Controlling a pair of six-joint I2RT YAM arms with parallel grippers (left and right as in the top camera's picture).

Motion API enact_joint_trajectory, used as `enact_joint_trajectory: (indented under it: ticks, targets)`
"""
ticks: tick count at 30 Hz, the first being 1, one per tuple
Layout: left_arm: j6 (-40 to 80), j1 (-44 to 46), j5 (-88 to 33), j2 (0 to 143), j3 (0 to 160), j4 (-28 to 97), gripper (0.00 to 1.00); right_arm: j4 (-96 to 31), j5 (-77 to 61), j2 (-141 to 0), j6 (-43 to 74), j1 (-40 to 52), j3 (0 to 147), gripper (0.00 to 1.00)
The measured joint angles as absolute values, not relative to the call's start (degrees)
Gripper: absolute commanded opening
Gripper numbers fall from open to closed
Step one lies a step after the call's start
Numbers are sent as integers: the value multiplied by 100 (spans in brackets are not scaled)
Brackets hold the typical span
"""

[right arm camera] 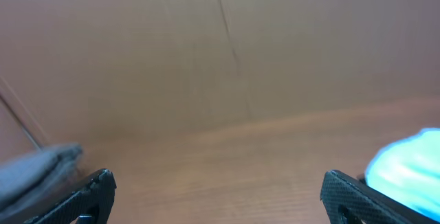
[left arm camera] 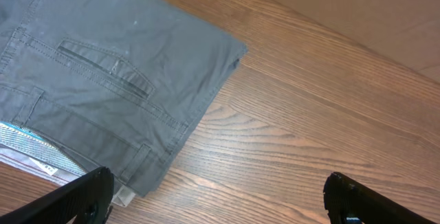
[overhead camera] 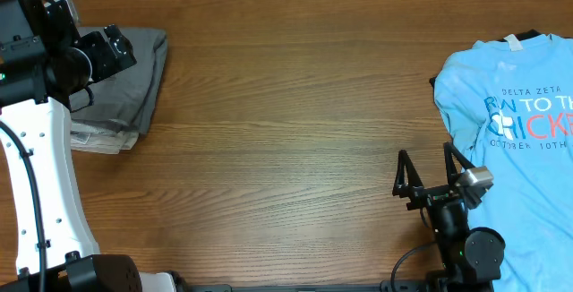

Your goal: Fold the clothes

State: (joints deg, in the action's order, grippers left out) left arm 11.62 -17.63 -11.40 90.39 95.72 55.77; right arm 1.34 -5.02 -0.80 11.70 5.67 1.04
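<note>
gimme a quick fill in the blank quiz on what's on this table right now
1. The left end effector hangs over the grey shorts, its jaws ___.
2. The right end effector sits next to a light ___ T-shirt.
3. Both garments lie on a ___ table.
Missing words: open; blue; wooden

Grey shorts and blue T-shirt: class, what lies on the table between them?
Overhead, only bare wood tabletop lies between the grey shorts and the blue T-shirt.
</note>
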Motion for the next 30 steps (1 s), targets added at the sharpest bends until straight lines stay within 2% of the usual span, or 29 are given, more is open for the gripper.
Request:
enact_joint_trajectory:
  ticks: [9, 30]
  targets:
    - [1162, -1763, -1140, 9039, 9572, 5577, 100, -456, -506, -80, 489, 567, 104, 100]
    - [1162, -1763, -1140, 9039, 9572, 5577, 100, -458, -506, -80, 333, 567, 104, 100]
